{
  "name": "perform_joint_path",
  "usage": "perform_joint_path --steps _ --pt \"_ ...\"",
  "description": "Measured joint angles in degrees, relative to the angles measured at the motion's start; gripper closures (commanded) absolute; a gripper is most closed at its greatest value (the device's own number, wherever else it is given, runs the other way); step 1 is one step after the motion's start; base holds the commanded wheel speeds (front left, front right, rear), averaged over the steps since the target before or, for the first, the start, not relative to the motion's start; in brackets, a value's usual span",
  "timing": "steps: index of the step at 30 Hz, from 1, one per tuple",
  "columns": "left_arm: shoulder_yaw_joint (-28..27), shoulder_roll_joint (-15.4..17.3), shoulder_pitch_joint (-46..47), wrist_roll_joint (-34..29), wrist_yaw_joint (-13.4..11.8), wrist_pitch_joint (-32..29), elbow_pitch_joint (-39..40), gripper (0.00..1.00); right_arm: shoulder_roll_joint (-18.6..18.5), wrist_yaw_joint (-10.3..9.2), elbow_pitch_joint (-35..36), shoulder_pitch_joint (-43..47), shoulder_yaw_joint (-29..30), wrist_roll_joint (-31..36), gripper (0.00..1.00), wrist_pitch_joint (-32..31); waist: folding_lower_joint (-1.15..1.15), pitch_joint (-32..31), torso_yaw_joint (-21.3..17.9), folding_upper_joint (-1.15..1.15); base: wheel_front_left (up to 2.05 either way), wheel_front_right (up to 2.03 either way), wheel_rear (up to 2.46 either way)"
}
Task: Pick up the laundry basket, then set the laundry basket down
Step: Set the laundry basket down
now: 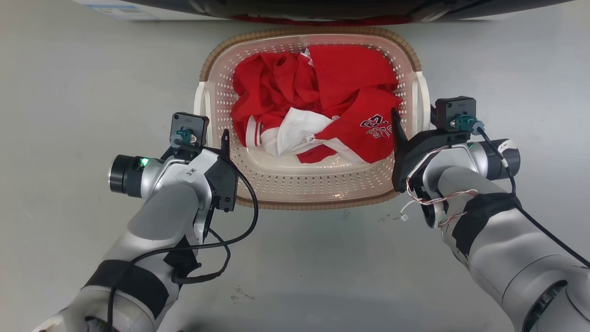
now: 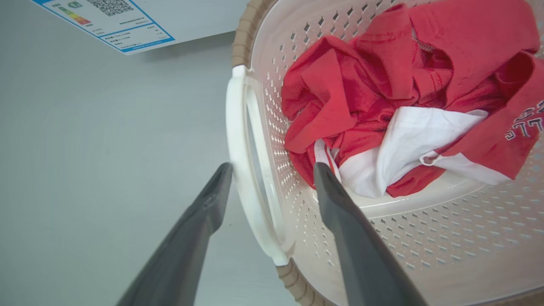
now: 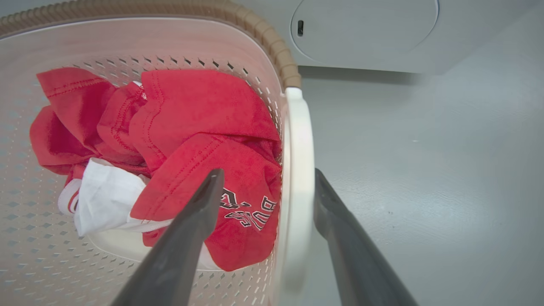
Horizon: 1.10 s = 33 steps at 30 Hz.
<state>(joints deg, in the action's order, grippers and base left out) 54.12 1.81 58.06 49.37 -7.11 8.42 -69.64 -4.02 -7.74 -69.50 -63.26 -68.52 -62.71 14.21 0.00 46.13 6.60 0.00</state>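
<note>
1. The laundry basket point(image 1: 304, 183) stands on the grey floor point(image 1: 83, 83) straight ahead of me, between my two arms. Its far rim lies just before the white machine point(image 3: 365, 34).
2. Inside it lies a crumpled heap of red and white clothes point(image 1: 322, 101), with dark lettering on the red cloth towards the right.
3. My left gripper point(image 2: 272, 166) is spread wide across the basket's left handle point(image 2: 238, 161). The outer finger is on the floor side with its tip right against the handle's outer edge. The inner finger hangs inside the basket, near the clothes and apart from the handle. It grips nothing.
4. My right gripper point(image 3: 267, 172) straddles the right handle point(image 3: 299, 170) in the same way. The inner finger hangs over the red cloth and is well clear of the handle. The outer finger is just beside the handle's outer edge; I cannot tell whether it touches. These jaws are also wide apart and hold nothing.
5. Both of my grippers sit towards the near ends of the handles.
6. On the far left, an energy label point(image 2: 108, 19) is stuck to the machine's front.
</note>
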Motion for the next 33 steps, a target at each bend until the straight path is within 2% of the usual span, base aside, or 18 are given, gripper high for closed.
perform_joint_path --steps 18,26,33 --pt "-0.2 -0.1 -0.5 0.1 0.0 3.7 -0.6 0.0 0.3 0.18 -0.5 1.8 1.6 -0.9 0.0 0.1 0.0 -5.4 -1.0 0.0 0.0 0.0 0.0" --pt "-1.9 -0.1 -3.8 0.7 0.0 5.8 -0.5 0.0 0.3 0.18 -0.4 2.2 4.1 -0.9 0.0 0.1 0.0 -9.8 -1.4 0.0 0.0 0.0 0.0" --pt "-2.9 0.1 -7.2 0.5 0.0 5.9 0.7 0.0 -1.0 0.27 2.6 5.6 6.2 0.4 0.0 0.1 0.0 -14.9 -1.7 0.0 0.0 0.0 0.0"
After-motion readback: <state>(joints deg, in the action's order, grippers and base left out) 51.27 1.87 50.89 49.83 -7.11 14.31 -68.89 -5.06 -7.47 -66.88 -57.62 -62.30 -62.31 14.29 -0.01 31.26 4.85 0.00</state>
